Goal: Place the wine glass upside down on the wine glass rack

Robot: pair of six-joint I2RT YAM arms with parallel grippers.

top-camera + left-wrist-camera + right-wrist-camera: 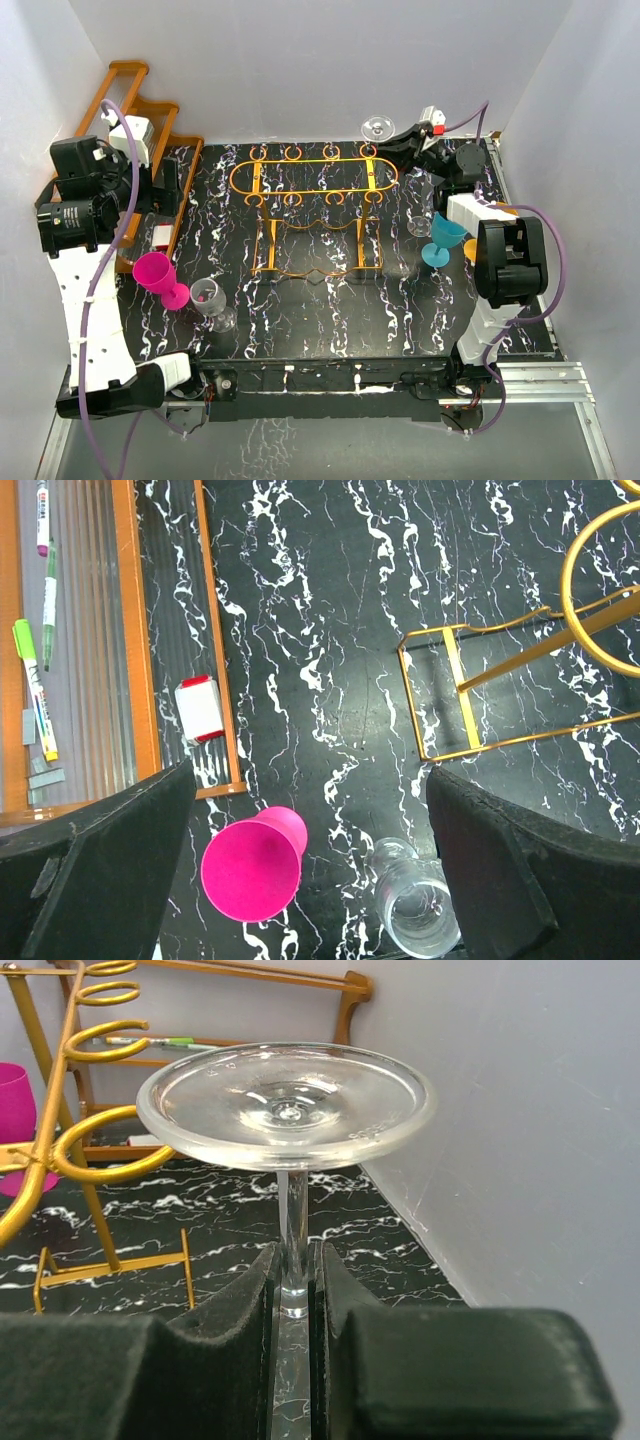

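**Right jaws.** Clenched on the thin stem of the clear wine glass (287, 1100), with one black pad (225, 1325) pressing from each side. The glass is held inverted: its round foot stands directly above the jaws, while the bowl beneath them is hidden. The glass is in the air, apart from the thin orange-gold wire wine glass rack (313, 175), and none of it sits in a slot.

Just beside the foot, on the side away from the grey wall (540, 1110), is the nearest open ring of the rack (105, 1145). The ring is slightly lower than the foot and does not touch it. Further rings run on ahead of the jaws in a row. Beneath them lies the black, white-veined marble-pattern table (230, 1225). Far ahead stands the brown wooden stepped rack (250, 975).

**Left jaws.** Released and spread wide, holding nothing, they hang over the table. Between the two pads (110, 870), closest to them, stand a magenta plastic goblet (252, 870) and a clear glass (415, 910), both upright on the table and near each other. Farther ahead, towards one pad, is a wire foot of the gold rack. Towards the other pad is a small white-and-red block (198, 708), just beside the wooden rack's rail, with marker pens (35, 695) lying on the rack's ribbed shelf.
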